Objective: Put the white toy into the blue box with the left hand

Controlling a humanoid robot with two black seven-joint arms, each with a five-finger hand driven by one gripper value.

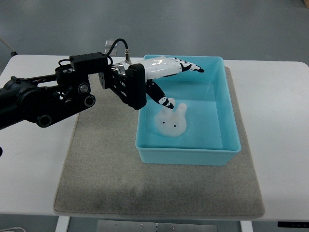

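Top view, steep look down on a white counter (280,111) with smooth matte surface. A grey felt-like mat (101,164), rectangular and slightly mottled, lies across its middle. On the mat's right half sits the blue box (188,155), a glossy turquoise plastic tub with rounded corners and thin upright walls. The white toy (172,121) lies flat on the box floor toward the near-left part; soft rounded shape, two ear-like lobes, two small dark dots for eyes. The left hand (166,72) reaches in from the left on a black jointed arm with a cable looped at the wrist; white shell back, black segmented digits. Its fingers (190,67) are stretched out and loosely spread over the box's far part, gripping nothing. The thumb points down, its tip just at the toy's upper edge; contact cannot be told. Right arm does not show.
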